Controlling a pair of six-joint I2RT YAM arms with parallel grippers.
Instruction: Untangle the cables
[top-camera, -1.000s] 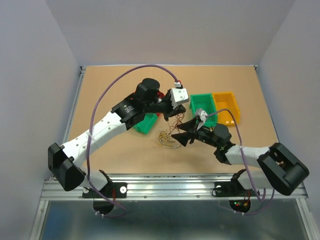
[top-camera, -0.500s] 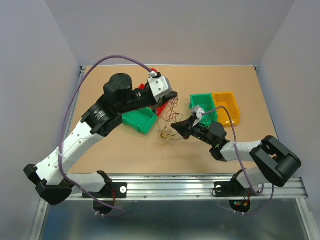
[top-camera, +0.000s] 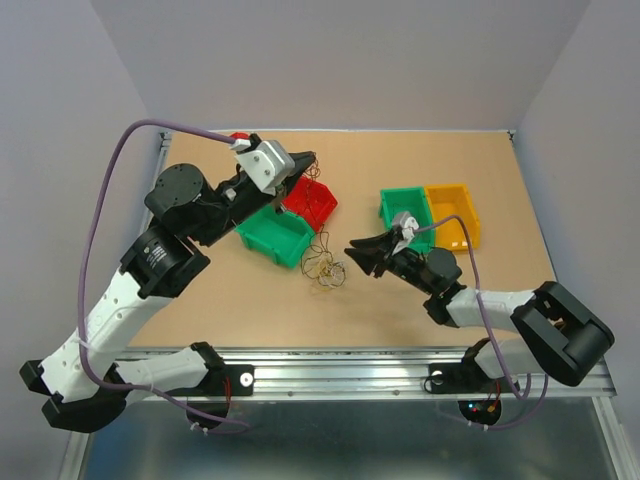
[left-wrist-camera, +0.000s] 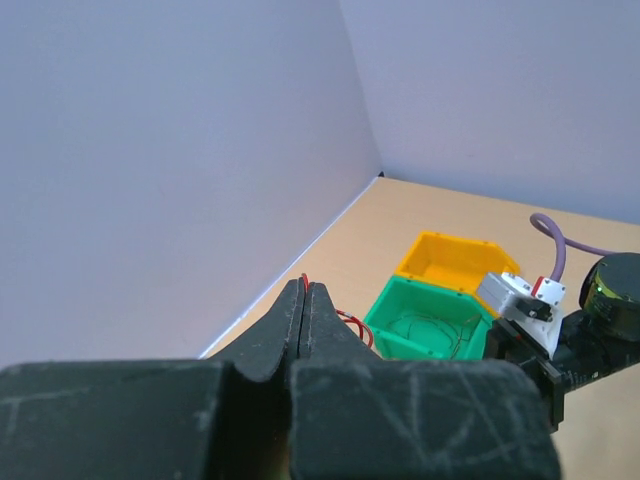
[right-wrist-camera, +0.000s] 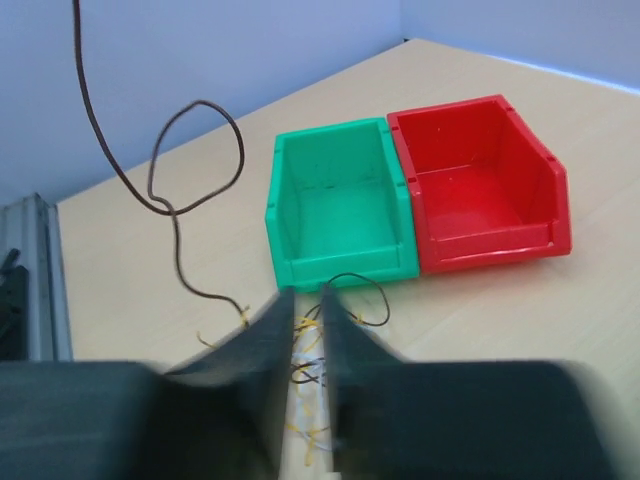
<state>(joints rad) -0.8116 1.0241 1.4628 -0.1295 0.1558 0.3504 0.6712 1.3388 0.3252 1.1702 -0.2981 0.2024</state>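
Glossy plastic red bin (right-wrist-camera: 470, 215) on matt wooden table (right-wrist-camera: 620, 335).

Cables (top-camera: 328, 268) on table (top-camera: 500, 160), just before L bin pair (top-camera: 290, 250); R bin pair (top-camera: 470, 225) off to right.

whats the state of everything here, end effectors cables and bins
cables: tangled on the table, one strand pulled up
left end effector: shut on a strand of the cables, held high
right end effector: open a crack, low over the tangle
left green bin: empty
red bin: empty
right green bin: seems to hold a thin wire
yellow bin: empty
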